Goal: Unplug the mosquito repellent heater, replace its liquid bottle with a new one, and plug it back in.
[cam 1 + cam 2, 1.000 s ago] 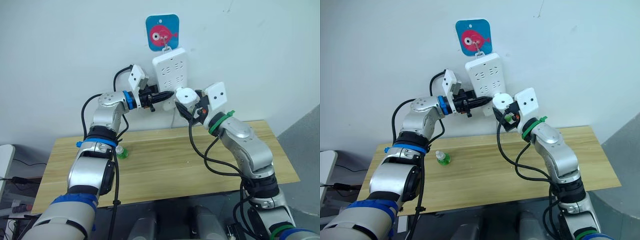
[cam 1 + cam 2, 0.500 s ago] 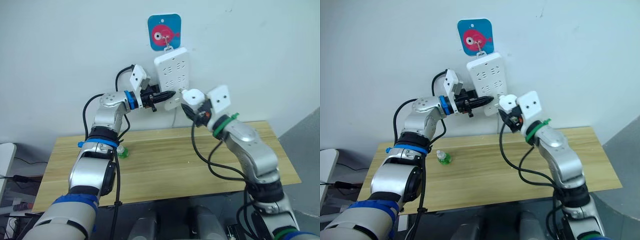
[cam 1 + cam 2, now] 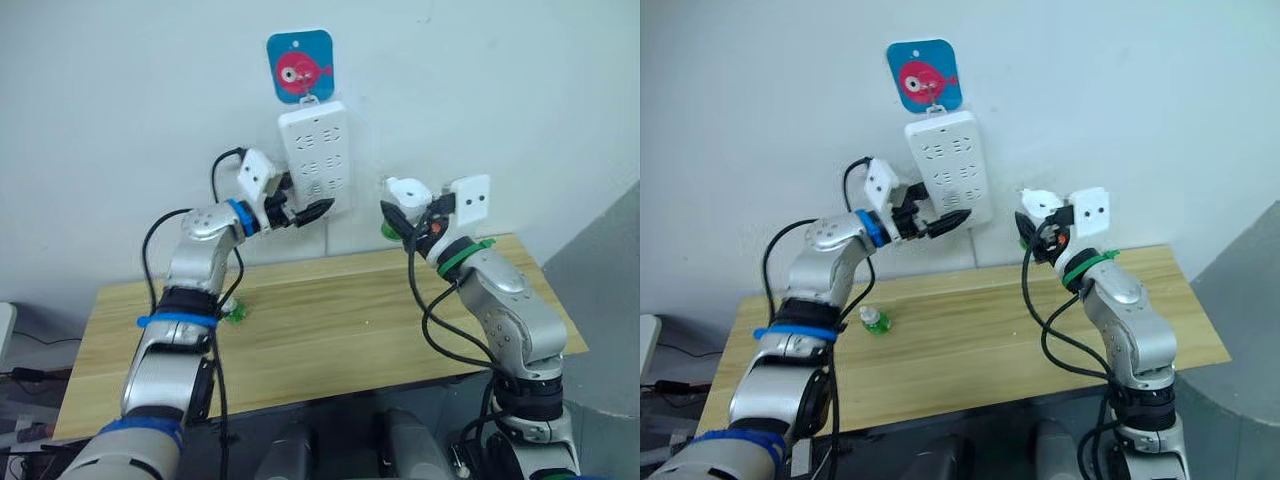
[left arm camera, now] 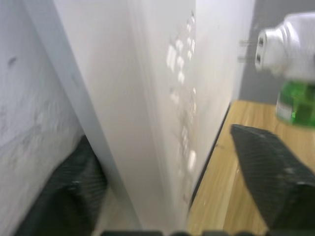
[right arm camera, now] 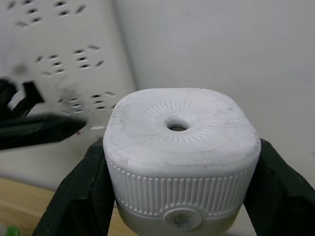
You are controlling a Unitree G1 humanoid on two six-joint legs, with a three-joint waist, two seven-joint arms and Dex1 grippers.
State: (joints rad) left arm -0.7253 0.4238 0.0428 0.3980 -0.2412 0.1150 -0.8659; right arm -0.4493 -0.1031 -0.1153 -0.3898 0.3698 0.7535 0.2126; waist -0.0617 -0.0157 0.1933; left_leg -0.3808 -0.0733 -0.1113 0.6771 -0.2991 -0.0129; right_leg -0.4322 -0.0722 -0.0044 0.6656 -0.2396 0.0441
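Mosquito repellent heater is sitting clamped between the right gripper's two black fingers, free of the power strip, its prongs pointing at the sockets and a green bottle hanging beneath it. The left gripper is straddling the strip's edge with fingers spread wide, likely steadying it. A capped green bottle is waiting on the desk.
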